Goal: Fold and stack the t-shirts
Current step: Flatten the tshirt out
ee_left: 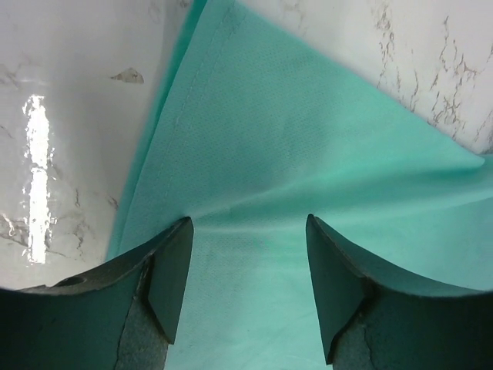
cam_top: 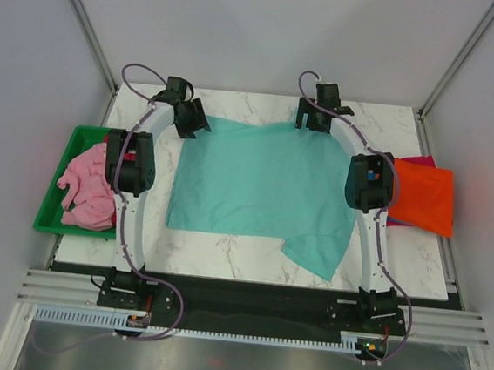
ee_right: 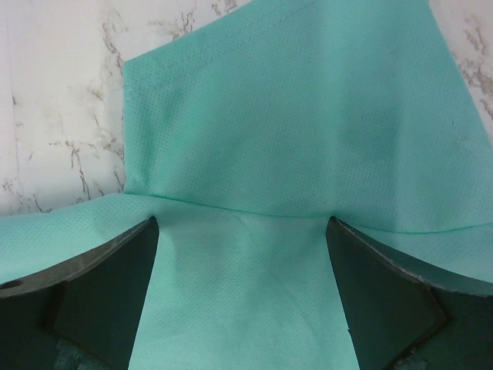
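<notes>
A teal t-shirt [cam_top: 265, 182] lies spread flat on the marble table, one sleeve trailing toward the near right. My left gripper [cam_top: 190, 120] hovers at its far left corner, jaws apart, with teal cloth [ee_left: 308, 139] lying between the fingertips [ee_left: 249, 220]. My right gripper [cam_top: 313, 117] sits at the far right corner, spread wide over a fold of the same cloth [ee_right: 308, 116], with fabric spanning the gap [ee_right: 243, 221]. Neither pair of fingers pinches the cloth. An orange t-shirt [cam_top: 424, 196] lies folded at the right edge on a magenta one [cam_top: 420, 160]. A pink t-shirt [cam_top: 89, 187] is crumpled in the tray.
The green plastic tray [cam_top: 47, 218] stands on the table's left edge, with a bit of red cloth [cam_top: 109, 139] showing behind the left arm. Bare marble [cam_top: 223, 253] shows along the near edge. Grey walls close in the far side and both flanks.
</notes>
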{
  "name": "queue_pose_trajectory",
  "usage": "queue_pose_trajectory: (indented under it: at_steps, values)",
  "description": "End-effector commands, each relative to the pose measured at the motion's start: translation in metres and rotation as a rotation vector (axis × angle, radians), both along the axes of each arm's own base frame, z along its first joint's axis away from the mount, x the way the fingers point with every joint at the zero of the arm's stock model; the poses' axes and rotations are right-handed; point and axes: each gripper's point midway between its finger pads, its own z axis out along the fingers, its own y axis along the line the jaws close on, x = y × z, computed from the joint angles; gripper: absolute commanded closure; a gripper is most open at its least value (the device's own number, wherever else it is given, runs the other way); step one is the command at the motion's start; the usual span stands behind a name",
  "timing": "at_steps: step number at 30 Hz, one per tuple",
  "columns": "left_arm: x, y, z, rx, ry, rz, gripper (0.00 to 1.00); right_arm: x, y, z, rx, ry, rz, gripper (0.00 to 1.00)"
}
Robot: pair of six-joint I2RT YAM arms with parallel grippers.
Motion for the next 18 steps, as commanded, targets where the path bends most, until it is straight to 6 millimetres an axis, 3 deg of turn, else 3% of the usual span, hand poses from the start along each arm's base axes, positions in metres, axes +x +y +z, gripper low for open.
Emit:
queue_pose_trajectory:
  at_steps: [1, 2, 3, 4, 5, 6, 7, 8, 9, 10, 11, 12, 13, 14, 15, 16, 17, 18]
  values:
    - [0.013, 0.004, 0.049, -0.002, -0.094, -0.002, 0.32, 0.001, 0.007, 0.027, 0.043, -0.041, 0.040, 0.02]
    - [0.010, 0.004, 0.064, 0.000, -0.116, -0.002, 0.31, -0.004, 0.007, 0.031, 0.042, -0.041, 0.044, 0.02]
    - [0.006, 0.005, 0.077, 0.009, -0.134, -0.005, 0.30, -0.002, 0.007, 0.064, 0.050, -0.100, 0.048, 0.02]
    - [-0.003, 0.007, 0.080, 0.019, -0.126, -0.005, 0.27, -0.004, 0.007, 0.078, 0.053, -0.121, 0.050, 0.02]
    - [-0.012, 0.011, 0.118, 0.038, -0.189, 0.008, 0.27, -0.009, 0.005, 0.085, 0.052, -0.125, 0.051, 0.02]
    - [-0.021, 0.014, 0.128, 0.055, -0.200, 0.014, 0.25, -0.013, 0.005, 0.126, 0.064, -0.192, 0.053, 0.02]
    - [-0.040, 0.019, 0.123, 0.072, -0.173, 0.023, 0.24, -0.018, 0.005, 0.142, 0.069, -0.215, 0.054, 0.02]
    - [-0.056, 0.026, 0.155, 0.097, -0.230, 0.048, 0.24, -0.026, -0.002, 0.146, 0.049, -0.217, 0.021, 0.02]
    - [-0.070, 0.031, 0.164, 0.113, -0.243, 0.065, 0.24, -0.036, -0.005, 0.190, 0.056, -0.289, -0.007, 0.02]
    - [-0.095, 0.037, 0.143, 0.133, -0.184, 0.081, 0.25, -0.046, -0.008, 0.202, 0.057, -0.302, -0.029, 0.02]
    - [-0.110, 0.044, 0.142, 0.158, -0.176, 0.107, 0.25, -0.062, -0.016, 0.189, 0.046, -0.264, -0.079, 0.02]
    - [-0.130, 0.053, 0.165, 0.173, -0.225, 0.157, 0.25, -0.082, -0.016, 0.230, 0.090, -0.335, -0.099, 0.02]
    - [-0.156, 0.062, 0.139, 0.204, -0.152, 0.193, 0.26, -0.096, -0.018, 0.234, 0.118, -0.342, -0.116, 0.02]
    - [-0.176, 0.072, 0.134, 0.238, -0.126, 0.239, 0.26, -0.120, -0.020, 0.200, 0.165, -0.264, -0.161, 0.02]
    - [-0.193, 0.072, 0.144, 0.212, -0.155, 0.264, 0.26, -0.143, -0.016, 0.231, 0.243, -0.315, -0.139, 0.02]
    - [-0.215, 0.071, 0.121, 0.209, -0.103, 0.260, 0.28, -0.161, -0.010, 0.229, 0.287, -0.298, -0.115, 0.02]
    - [-0.227, 0.067, 0.115, 0.186, -0.089, 0.251, 0.28, -0.193, 0.002, 0.192, 0.301, -0.218, -0.068, 0.02]
    - [-0.240, 0.065, 0.120, 0.163, -0.114, 0.258, 0.31, -0.218, 0.011, 0.229, 0.355, -0.327, -0.014, 0.02]
